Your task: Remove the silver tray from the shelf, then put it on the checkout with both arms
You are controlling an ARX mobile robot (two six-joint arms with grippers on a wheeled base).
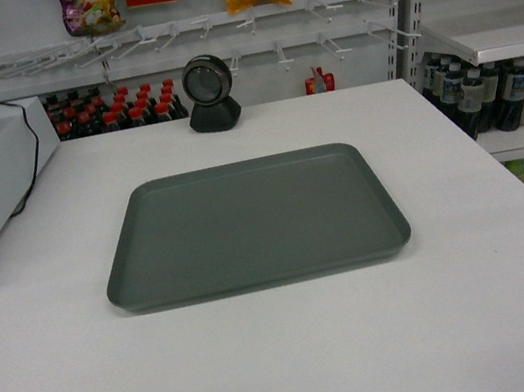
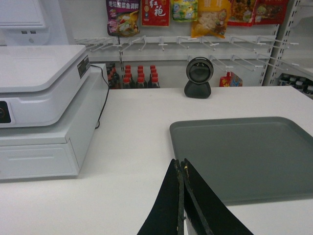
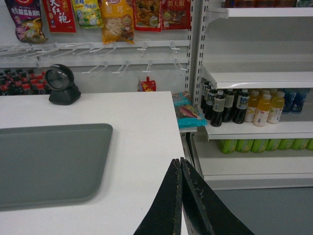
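Left wrist view: we see the left gripper (image 2: 182,169) with its two thin black fingers pressed together and holding nothing, poised above the white checkout (image 2: 132,127) just beside the near left corner of the silver tray (image 2: 244,156). In the right wrist view the right gripper (image 3: 181,166) is likewise closed and empty, hanging near the counter's right edge, apart from the tray's right rim. In the head view neither arm appears; the tray lies flat near the middle of the checkout, long side toward us, all four rounded corners resting on the surface and nothing on it. We judge the placement complete or nearly so, since the tray sits on the counter and not on the shelf (image 3: 254,78) at the right, whose white board stands above rows of bottles (image 3: 239,105). We expect the tray to behave as a stiff, light, thin panel with a smooth matte face that offers little friction; its low raised rim is the only purchase, so any regrasp would best pinch the rim at the middle of each short side, one gripper per end, to keep it level. Beyond the tray stand a black scanner (image 1: 210,93) at the far edge and a white register unit (image 2: 44,107) at the left.
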